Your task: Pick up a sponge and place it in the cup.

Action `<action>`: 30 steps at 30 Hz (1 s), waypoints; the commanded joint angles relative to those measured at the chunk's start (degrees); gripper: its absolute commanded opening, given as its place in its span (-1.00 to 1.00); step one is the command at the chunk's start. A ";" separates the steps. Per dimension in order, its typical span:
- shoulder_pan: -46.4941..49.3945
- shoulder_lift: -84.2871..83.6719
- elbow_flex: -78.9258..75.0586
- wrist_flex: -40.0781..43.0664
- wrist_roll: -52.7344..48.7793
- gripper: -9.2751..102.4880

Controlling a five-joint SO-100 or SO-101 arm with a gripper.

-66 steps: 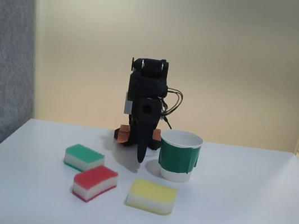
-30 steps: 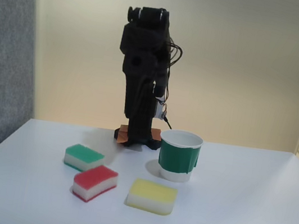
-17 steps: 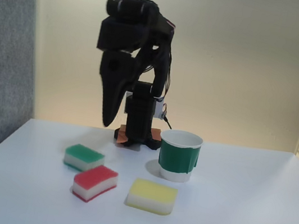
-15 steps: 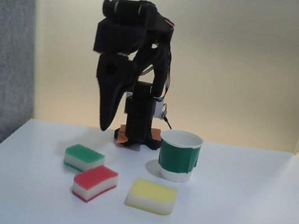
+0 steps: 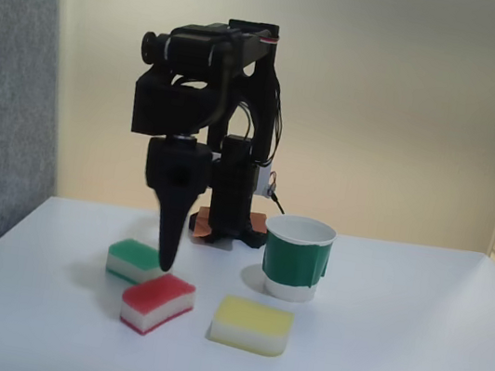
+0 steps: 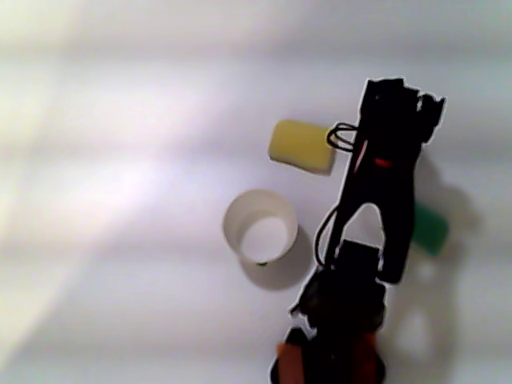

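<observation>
The red-topped sponge (image 5: 157,303) lies flat on the white table (image 5: 390,359), near the front edge in the fixed view, with the green-topped sponge (image 5: 136,260) just behind it to the left and the yellow-topped sponge (image 5: 251,324) beside it on the right. The green paper cup (image 5: 295,257) stands upright behind the yellow one (from above, its white inside (image 6: 260,232) looks empty). The gripper (image 5: 165,262) points straight down, its tip hanging just above the red sponge's back edge; the fingers read as one dark spike, so I cannot tell how far apart they are, and nothing is in their grasp. Behind the table is a plain cream wall (image 5: 412,99), and a grey fabric panel (image 5: 3,90) stands at the left.
</observation>
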 commanded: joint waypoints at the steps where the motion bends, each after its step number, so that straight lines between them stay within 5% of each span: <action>1: -1.14 2.81 0.35 1.76 -16.61 -0.84; 5: -1.93 5.89 3.43 2.81 -34.54 -0.84; 9: -2.02 7.38 5.54 2.64 -41.92 -0.84; 19: -1.58 1.49 2.72 -3.96 -47.55 -0.84; 30: -0.26 -1.32 2.90 -1.67 -48.78 -0.72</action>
